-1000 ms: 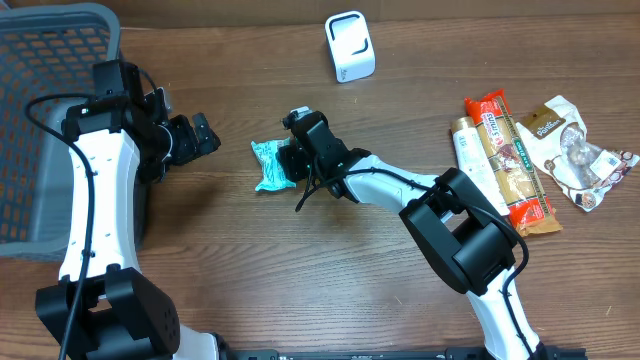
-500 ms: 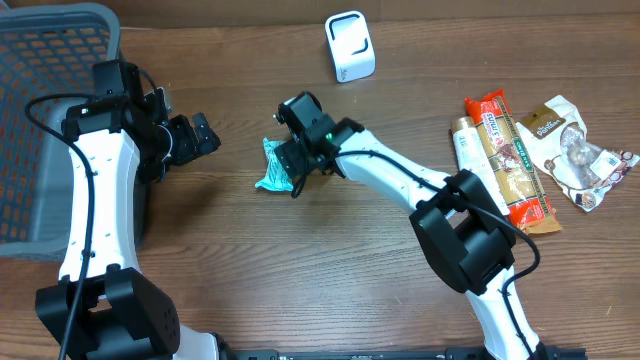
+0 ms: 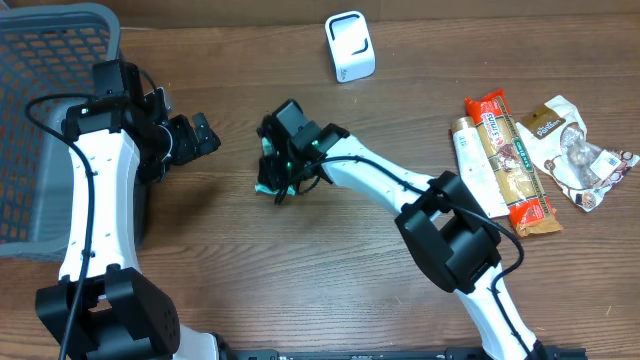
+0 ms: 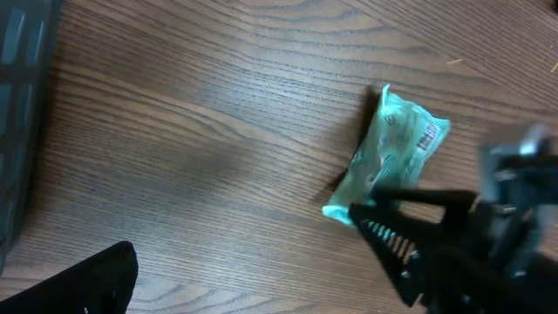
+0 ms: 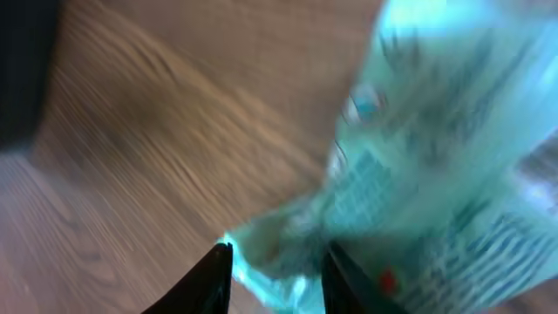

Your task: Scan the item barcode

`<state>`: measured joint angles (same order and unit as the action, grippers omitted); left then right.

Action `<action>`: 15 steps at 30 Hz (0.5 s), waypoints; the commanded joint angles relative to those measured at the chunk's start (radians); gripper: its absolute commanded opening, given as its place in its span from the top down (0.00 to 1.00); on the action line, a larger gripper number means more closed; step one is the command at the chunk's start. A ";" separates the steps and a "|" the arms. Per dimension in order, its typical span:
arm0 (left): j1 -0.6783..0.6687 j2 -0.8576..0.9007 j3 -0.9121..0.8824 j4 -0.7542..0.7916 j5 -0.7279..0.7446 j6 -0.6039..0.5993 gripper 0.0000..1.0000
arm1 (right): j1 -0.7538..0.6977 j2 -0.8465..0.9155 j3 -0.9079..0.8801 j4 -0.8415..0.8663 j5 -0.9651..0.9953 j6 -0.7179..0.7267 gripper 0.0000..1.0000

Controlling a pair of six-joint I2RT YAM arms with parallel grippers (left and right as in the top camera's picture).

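A brown wood-grain counter (image 3: 300,280) carries a grey basket (image 3: 40,60), a white scanner (image 3: 350,46) at the far edge, and the teal packet (image 4: 388,148) near the middle. The step in hand looks like the pick-up. The right arm's fingers (image 5: 214,279) stand narrowly apart at the packet's edge, though blur hides whether they grip it. The left arm's fingers (image 3: 208,133) hang wide open and empty, near the basket. The next move calls for a sure hold, then a lift toward the scanner with the barcode facing it.
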<state>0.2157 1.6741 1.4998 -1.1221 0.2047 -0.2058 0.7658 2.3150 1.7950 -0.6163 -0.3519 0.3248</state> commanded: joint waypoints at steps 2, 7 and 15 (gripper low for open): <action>-0.006 0.005 0.015 0.001 -0.002 0.019 0.00 | -0.012 0.011 -0.005 -0.107 -0.016 0.042 0.66; -0.006 0.005 0.015 0.001 -0.003 0.019 0.00 | -0.081 0.010 0.058 -0.361 0.003 -0.087 0.65; -0.006 0.005 0.015 0.001 -0.003 0.019 0.00 | -0.224 0.009 0.201 -0.596 0.108 -0.181 0.43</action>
<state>0.2157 1.6741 1.4998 -1.1217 0.2043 -0.2058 0.5831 2.3272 1.9316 -1.2018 -0.2760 0.2008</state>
